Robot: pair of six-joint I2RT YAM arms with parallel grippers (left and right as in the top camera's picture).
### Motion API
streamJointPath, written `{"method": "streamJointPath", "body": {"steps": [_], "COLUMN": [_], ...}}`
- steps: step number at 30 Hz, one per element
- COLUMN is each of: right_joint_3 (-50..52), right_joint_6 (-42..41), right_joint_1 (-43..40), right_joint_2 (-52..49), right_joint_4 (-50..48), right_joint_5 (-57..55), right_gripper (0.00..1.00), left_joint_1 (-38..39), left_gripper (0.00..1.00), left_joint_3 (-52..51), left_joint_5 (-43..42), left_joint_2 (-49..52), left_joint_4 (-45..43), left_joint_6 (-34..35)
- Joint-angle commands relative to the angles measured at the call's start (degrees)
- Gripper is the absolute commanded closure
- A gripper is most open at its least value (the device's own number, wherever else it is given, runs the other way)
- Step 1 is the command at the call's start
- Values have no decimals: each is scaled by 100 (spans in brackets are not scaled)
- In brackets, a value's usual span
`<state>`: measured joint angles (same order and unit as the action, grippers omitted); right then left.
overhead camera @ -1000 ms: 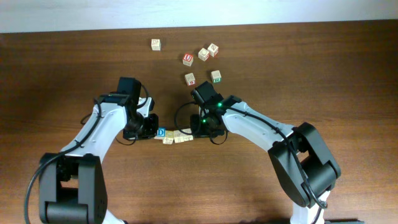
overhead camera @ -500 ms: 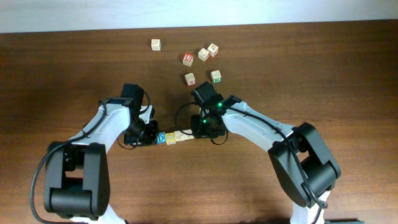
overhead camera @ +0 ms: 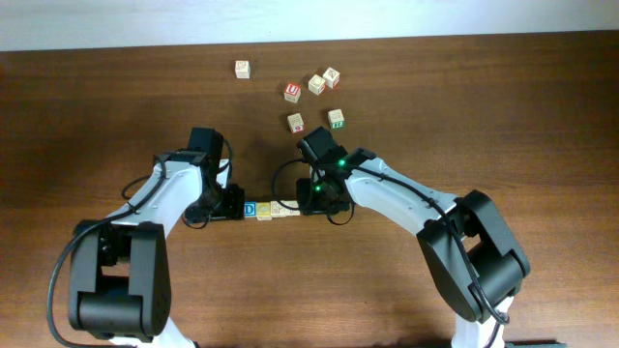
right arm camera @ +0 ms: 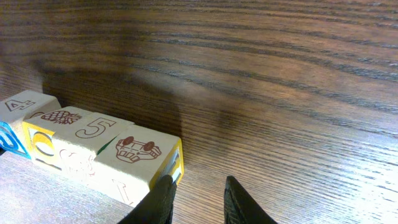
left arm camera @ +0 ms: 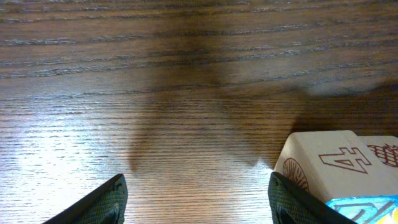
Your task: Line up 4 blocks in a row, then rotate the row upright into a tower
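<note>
Blocks (overhead camera: 270, 209) sit in a four-cube row at overhead centre, while only wrist views show left gripper (left arm camera: 198, 186) spread wide, empty, and right gripper (right arm camera: 200, 190) narrowly parted, empty, beside the row's end.

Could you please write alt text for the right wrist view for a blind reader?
A row of four wooden blocks lies at lower left on a dark wooden table, tops showing a 4, a pineapple, a 5 and a car. The right gripper, slightly open and empty, sits at the row's end, one finger beside the last block.
</note>
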<state>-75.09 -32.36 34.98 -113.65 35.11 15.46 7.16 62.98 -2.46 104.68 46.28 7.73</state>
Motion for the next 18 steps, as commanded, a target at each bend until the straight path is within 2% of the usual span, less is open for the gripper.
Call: {"method": "streamJointPath", "body": {"steps": [1,5,6,13,15,18], "right_joint_3": [-122,-144,-144,-144,-144,-144], "right_joint_6": [57,66,109,168,164,142], "right_joint_1": [76,-90,-122,-136,-127,-127], "right_joint_2": [-13,-13,-13,-13,-13,-13], "right_joint_4": [-101,-81,-79,-11,72,96], "right_joint_5": [184,184,186,188,190,186], "right_gripper": [70,58,56,49,47,38], "left_joint_1": [83,83,83,83,83,83], "left_gripper": [26,18,11,11,16,15], "left_joint_3": [247,621,629,627,627,627], "left_joint_5": [-219,-175,-109,-66,-44,249], "left_joint_2": [52,52,52,52,52,52], "left_joint_4": [15,260,264,374,411,520], "left_joint_6": [-50,-55,-55,-55,-55,-52]}}
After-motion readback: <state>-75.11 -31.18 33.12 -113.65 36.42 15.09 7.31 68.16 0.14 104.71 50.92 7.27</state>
